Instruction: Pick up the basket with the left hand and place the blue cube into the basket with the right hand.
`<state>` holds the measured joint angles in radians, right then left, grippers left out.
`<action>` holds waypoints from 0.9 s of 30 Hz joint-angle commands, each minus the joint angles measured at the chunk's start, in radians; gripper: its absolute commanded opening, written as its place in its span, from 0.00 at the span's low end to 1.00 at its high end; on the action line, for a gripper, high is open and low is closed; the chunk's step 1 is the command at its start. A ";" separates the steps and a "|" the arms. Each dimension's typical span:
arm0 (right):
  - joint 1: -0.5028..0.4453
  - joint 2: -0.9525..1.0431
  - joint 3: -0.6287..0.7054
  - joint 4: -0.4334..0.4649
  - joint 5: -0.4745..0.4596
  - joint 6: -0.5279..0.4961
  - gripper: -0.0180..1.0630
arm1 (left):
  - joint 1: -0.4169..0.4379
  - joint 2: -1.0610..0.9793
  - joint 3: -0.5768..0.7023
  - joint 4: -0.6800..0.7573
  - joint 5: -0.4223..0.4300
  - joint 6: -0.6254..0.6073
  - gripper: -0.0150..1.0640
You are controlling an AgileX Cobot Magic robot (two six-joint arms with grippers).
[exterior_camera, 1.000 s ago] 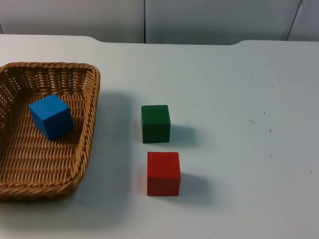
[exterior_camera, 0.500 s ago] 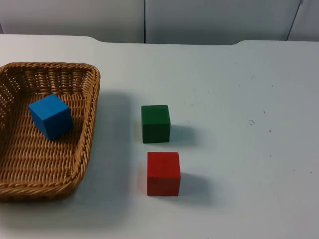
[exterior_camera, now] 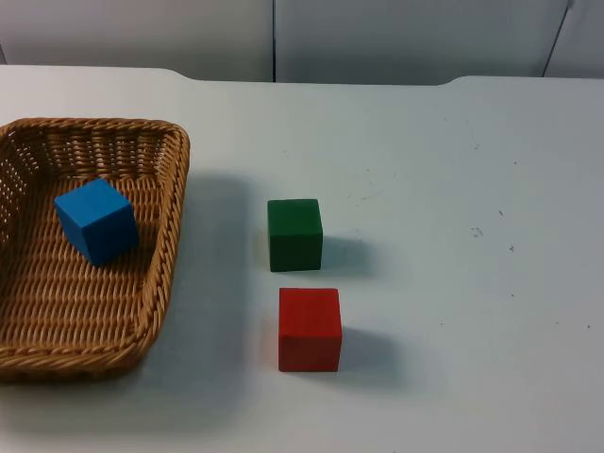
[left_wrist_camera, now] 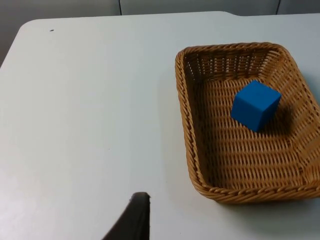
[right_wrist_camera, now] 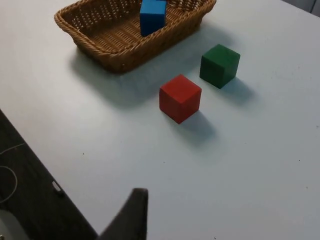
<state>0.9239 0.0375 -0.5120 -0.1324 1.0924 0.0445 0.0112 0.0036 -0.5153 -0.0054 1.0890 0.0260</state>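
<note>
Left wrist view: one black fingertip of the left gripper (left_wrist_camera: 131, 220) is seen above bare white table top (left_wrist_camera: 90, 110), well apart from the wicker basket (left_wrist_camera: 192, 145); how far that gripper is open cannot be told, and nothing is seen in its hold. The right gripper (right_wrist_camera: 129, 215) is shown in the right wrist view by a single dark fingertip held over the table's near edge, with a strip of dark floor (right_wrist_camera: 25, 200) beside it; its opening cannot be told either, and nothing is seen held.

The surface is a white table top (exterior_camera: 453, 189), faintly speckled with small dark marks, and it is bounded at the far side by a grey partition wall (exterior_camera: 377, 38) crossed by a vertical seam.

The wicker basket (exterior_camera: 170, 208) is set flat on the table at the left arm's side, a rectangular tray with woven walls and a braided rim. The blue cube (exterior_camera: 96, 221) is lying inside it, on the woven floor toward the far end, turned at an angle to the walls; it is also seen in the left wrist view (left_wrist_camera: 255, 105) and the right wrist view (right_wrist_camera: 152, 15).

Outside the basket, a green cube (exterior_camera: 294, 234) is standing on the table near the basket's right wall, apart from it. A red cube (exterior_camera: 310, 328) is placed just in front of the green one, with a narrow gap between them.
</note>
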 commanded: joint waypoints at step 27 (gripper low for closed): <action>0.003 -0.002 0.005 0.009 -0.017 -0.021 0.99 | -0.003 -0.004 0.002 -0.009 -0.011 0.000 0.92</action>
<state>0.9239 0.0375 -0.5120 -0.1262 1.0924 0.0262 0.0112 0.0036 -0.5153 -0.0054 1.0890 0.0260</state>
